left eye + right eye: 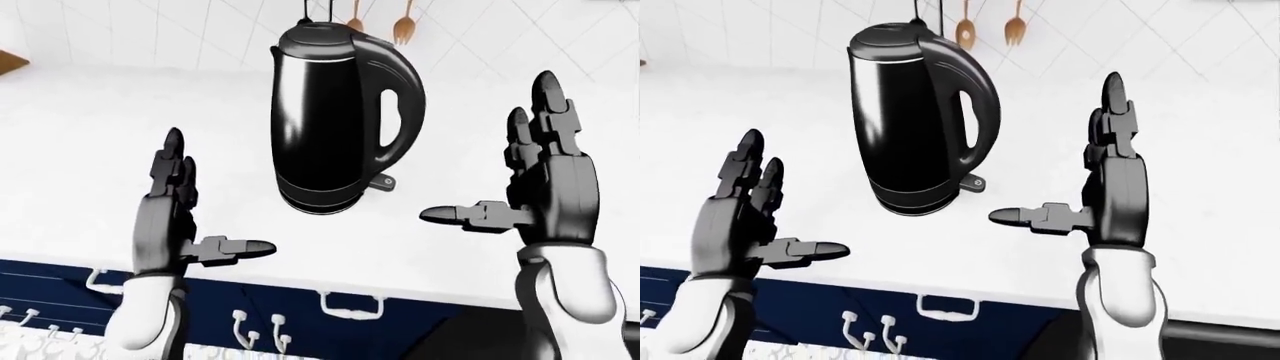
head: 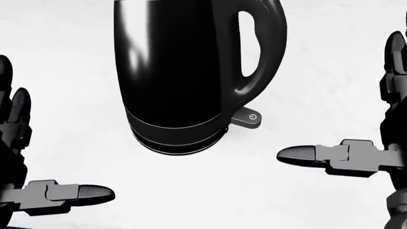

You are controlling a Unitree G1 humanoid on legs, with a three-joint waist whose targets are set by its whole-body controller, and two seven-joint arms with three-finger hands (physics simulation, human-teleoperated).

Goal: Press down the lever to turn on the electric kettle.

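- Standing upright on the white counter (image 1: 90, 135), well in from its near edge, a glossy black electric kettle (image 1: 325, 127) is seen; its lid is closed, so what it holds cannot be told.
- The kettle's handle (image 1: 400, 112) is turned toward the right of the left-eye view, and a small grey lever (image 2: 246, 118) marked with a power symbol is seen sticking out at the base just below the handle.
- The left hand (image 1: 170, 217) is held released to the left of the kettle, fingers straight and thumb pointed toward it; nothing is touched.
- The right hand (image 1: 545, 187) is likewise held spread to the right of the kettle, its thumb (image 2: 305, 153) aimed at the base but apart from the lever.
- Wooden utensils (image 1: 403, 26) are seen hanging on the tiled wall beyond the counter's far edge.
- Dark blue drawers with white handles (image 1: 352, 304) are seen under the near edge.
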